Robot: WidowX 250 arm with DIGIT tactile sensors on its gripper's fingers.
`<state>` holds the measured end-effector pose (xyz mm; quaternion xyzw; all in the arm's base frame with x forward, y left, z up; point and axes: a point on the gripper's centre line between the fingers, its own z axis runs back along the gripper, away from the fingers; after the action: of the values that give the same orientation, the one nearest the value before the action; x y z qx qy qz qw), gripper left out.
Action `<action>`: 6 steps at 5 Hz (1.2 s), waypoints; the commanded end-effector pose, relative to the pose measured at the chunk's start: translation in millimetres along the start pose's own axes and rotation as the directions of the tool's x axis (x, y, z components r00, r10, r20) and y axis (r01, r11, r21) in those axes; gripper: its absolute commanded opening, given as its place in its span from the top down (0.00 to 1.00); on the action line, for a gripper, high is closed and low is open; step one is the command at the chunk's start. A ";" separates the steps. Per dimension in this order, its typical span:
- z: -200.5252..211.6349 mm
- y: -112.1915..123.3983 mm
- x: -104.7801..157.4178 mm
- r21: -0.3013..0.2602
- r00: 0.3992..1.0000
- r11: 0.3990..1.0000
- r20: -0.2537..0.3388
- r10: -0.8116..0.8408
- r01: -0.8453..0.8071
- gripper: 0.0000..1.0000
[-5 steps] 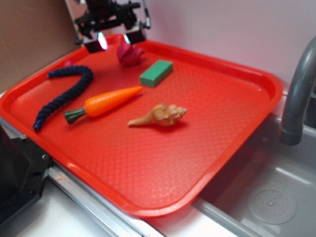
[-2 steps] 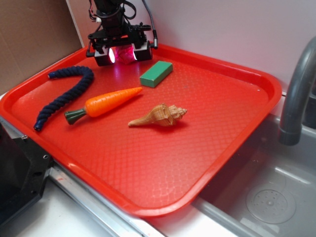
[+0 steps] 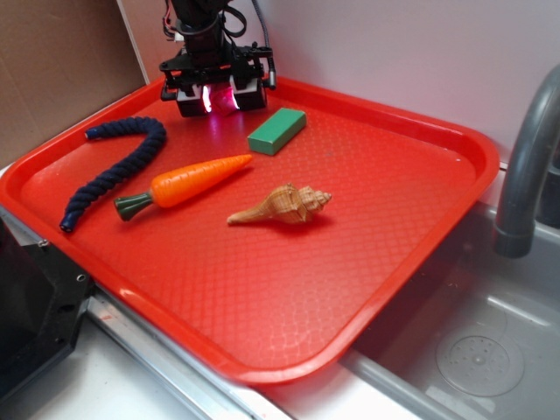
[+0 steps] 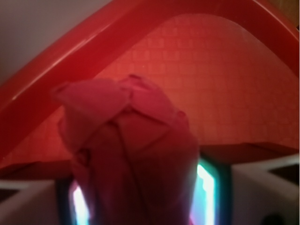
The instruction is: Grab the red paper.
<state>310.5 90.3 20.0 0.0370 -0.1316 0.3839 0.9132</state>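
Wrist view is filled by the red paper, wedged between the tool pads. Looks gripped already; only lifting off the tray is left.

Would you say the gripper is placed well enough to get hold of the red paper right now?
Probably yes. The gripper is down at the tray's far corner with the red paper sitting between its fingers. Nothing else crowds it; the green block lies apart to the side. Whether the grip has closed is unclear.
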 end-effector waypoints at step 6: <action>223.7 39.8 -123.6 -0.241 0.875 0.872 -0.134 -0.465 0.427 1.00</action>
<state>153.2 -18.1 194.5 -0.0637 -0.0663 0.1515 0.9842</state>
